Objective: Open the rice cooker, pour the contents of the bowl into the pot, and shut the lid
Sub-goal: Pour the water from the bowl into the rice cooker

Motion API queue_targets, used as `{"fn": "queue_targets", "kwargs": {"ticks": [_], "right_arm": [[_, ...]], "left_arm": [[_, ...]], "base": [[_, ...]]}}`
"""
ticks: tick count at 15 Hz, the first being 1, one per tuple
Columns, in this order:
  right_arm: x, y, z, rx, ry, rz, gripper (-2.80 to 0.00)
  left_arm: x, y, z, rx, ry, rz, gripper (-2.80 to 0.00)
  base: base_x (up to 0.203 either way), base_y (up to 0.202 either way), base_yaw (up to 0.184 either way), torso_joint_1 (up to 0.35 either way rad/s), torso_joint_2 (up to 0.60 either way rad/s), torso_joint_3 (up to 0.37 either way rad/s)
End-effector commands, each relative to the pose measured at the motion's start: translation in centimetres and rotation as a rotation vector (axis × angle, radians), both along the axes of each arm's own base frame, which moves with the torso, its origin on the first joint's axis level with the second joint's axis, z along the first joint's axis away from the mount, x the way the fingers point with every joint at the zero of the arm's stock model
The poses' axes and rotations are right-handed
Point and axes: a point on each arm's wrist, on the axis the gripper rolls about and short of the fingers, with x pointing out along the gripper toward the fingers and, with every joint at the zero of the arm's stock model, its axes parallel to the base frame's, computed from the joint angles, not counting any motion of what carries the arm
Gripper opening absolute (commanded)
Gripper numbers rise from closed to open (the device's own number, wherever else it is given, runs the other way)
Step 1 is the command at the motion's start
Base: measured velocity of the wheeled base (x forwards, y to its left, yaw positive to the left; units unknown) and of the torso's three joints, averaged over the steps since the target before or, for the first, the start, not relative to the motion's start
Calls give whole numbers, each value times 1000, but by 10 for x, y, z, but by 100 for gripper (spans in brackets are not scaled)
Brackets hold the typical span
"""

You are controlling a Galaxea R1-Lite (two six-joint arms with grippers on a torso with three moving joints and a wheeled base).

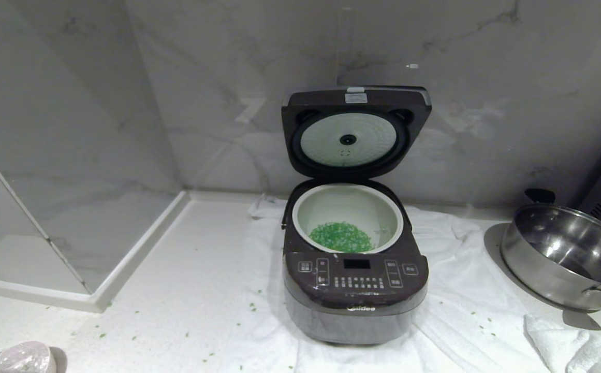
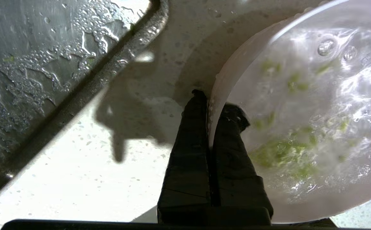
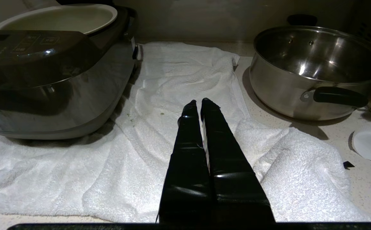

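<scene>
Rice cooker (image 1: 354, 280) at centre of a white towel (image 1: 455, 316) on the counter (image 1: 176, 290), its lid (image 1: 354, 129) raised upright against the far marble wall (image 1: 176, 93). The pot (image 1: 348, 217) sits inside, with green bits (image 1: 341, 237) heaped on its near floor; stray bits lie scattered on the counter. The bowl (image 2: 300, 111) stands at the near left corner, holding a pool of water with green bits in it. The left gripper (image 2: 210, 105) is clamped on the bowl's rim, one finger inside and one outside. The right gripper (image 3: 198, 103) hangs closed and empty above the towel, between the cooker and a steel pan (image 1: 564, 254) at right.
</scene>
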Motion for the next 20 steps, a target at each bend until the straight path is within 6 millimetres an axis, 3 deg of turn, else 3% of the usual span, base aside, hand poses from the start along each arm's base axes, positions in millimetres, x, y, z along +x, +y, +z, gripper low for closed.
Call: {"fn": "queue_targets", "kwargs": {"ticks": [1,15,20], "right_arm": [[0,0,0,0,1,1,-280],[0,0,0,0,0,1,-280],[0,0,0,0,1,1,-280]], "left_arm": [[2,-6,3,2,-3,-17,-280],[48,-61,28,-104,-14,-89,-280],[61,-71,51,-251,-35,-100,-280]], "base": [[0,0,0,0,0,0],[0,0,0,0,0,0],[0,0,0,0,0,0]]}}
